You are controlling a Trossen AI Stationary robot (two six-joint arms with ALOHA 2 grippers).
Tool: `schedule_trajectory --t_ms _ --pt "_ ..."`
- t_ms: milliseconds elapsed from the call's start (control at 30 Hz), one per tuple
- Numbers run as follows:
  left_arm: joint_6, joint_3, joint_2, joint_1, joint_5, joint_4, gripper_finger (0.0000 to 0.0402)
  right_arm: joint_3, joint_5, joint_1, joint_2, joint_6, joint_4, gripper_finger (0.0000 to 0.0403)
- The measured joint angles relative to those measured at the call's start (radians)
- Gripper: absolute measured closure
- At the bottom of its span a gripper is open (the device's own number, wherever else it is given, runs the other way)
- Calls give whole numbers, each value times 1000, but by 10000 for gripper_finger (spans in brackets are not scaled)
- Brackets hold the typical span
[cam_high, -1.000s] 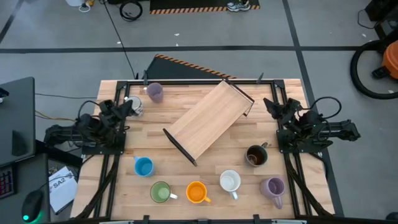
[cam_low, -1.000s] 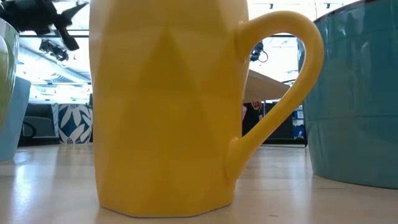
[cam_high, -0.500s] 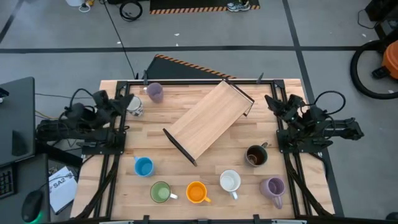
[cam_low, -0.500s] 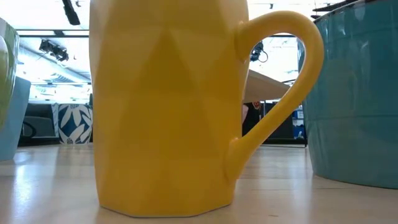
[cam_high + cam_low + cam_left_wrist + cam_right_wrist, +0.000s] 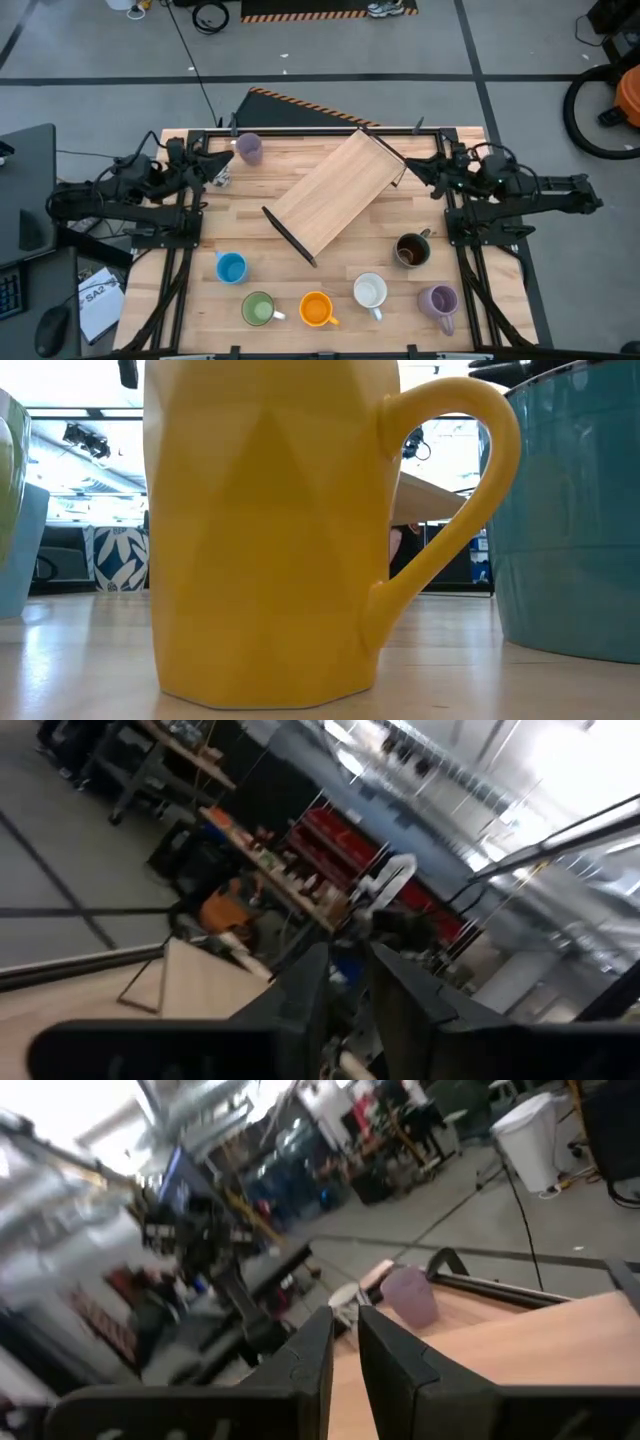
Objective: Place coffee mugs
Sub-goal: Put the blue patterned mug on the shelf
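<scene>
the wooden rack (image 5: 336, 196) lies at an angle across the middle of the worktop (image 5: 300, 270), and no mug stands on it, so by the look of things the placing has hardly begun; along the near edge sit the blue mug (image 5: 231, 267), the green mug (image 5: 258, 308), the orange mug (image 5: 316, 308), a white mug (image 5: 370, 292) and a lilac mug (image 5: 438, 301), with the dark mug (image 5: 409, 250) a little farther in on the right; a second lilac mug (image 5: 248, 149) stands at the far left corner, and just beside it, near the left hand (image 5: 213, 167), a second white mug (image 5: 219, 178) peeks out, mostly hidden by the arm; the left hand reaches in over that far left corner, and it is slightly open and holds nothing; the right hand (image 5: 418, 171) hovers at the far right side beside the rack's end, its fingers (image 5: 300, 1360) drawn close together with nothing between them; in the low view the orange mug fills the picture, resting on the worktop; judging from this, all eight mugs are left to place
</scene>
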Motion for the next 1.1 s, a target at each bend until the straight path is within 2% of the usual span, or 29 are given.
schedule_trajectory --t_ms 200,300,433,600,933,1100 --pt "-2 107 79 0 13 -158 246 130 -93 0 116 -55 -123 342" --pt "11 168 109 0 47 -253 231 193 -117 0 165 -96 -204 336" --pt "13 246 147 0 51 -346 231 268 -120 0 222 -154 -306 323" --pt "18 300 181 0 66 -361 240 334 -155 0 272 -194 -385 299" --pt "18 331 230 0 79 -366 242 356 -289 1 327 -194 -473 250" --pt "4 331 244 0 96 -382 242 357 -367 12 338 -163 -609 239"
